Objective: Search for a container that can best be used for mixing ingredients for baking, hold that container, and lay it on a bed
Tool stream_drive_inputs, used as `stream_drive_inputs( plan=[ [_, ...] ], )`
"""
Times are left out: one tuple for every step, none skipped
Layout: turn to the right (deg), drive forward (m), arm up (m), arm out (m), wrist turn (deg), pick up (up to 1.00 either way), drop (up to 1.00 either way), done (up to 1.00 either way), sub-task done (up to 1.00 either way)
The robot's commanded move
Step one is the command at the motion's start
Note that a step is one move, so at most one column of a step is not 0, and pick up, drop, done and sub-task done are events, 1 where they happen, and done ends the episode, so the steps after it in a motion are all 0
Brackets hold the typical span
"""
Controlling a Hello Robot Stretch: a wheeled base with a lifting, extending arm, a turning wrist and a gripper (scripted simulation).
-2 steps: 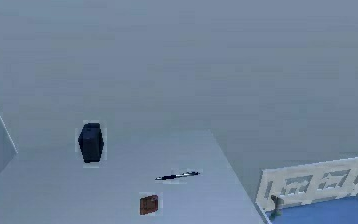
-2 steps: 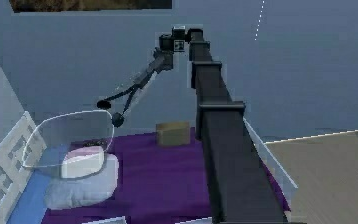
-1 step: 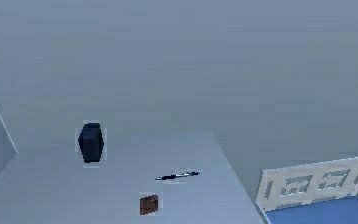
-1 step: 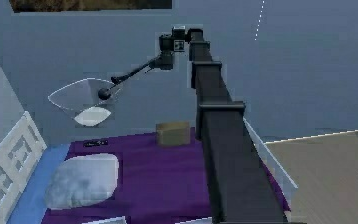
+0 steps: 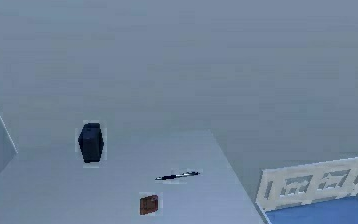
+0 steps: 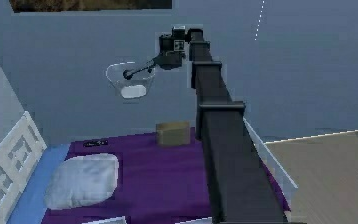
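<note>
Dark gripper (image 6: pixel 142 70): at the arm's far end, high against the wall. It holds the bowl; whether its fingers are spread or pressed together cannot be told.
Bowl (image 6: pixel 132 84): clear glass, hanging at the fingers, clear of every surface, above the bed. Probably carried high so it passes over the bedding before lowering.
Arm (image 6: pixel 219 120): dark bar reaching out across the bed, which puts the load over the mattress.
Bed (image 6: pixel 157 168): purple cover; its bare middle looks the soundest landing spot.
Pillow (image 6: pixel 82 180): white, near the headboard (image 6: pixel 12 160); soft, so a bowl might tip there.
Box (image 6: pixel 172 132): brown, on the cover just beside the arm; best avoided.
Table (image 5: pixel 117 185): grey, bearing a pen (image 5: pixel 177 176).
</note>
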Motion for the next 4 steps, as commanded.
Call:
stream_drive_inputs(
  plan=[
    [0.0,0.00,0.00,0.00,15.0,0.00,0.00,0.00,0.00],
    [0.0,0.00,-0.40,0.00,0.0,0.00,0.00,0.00,0.00],
    [0.0,0.00,-0.32,0.00,0.0,0.00,0.00,0.00,0.00],
    [0.0,0.00,0.00,0.00,0.0,0.00,1.00,0.00,0.00]
  ],
)
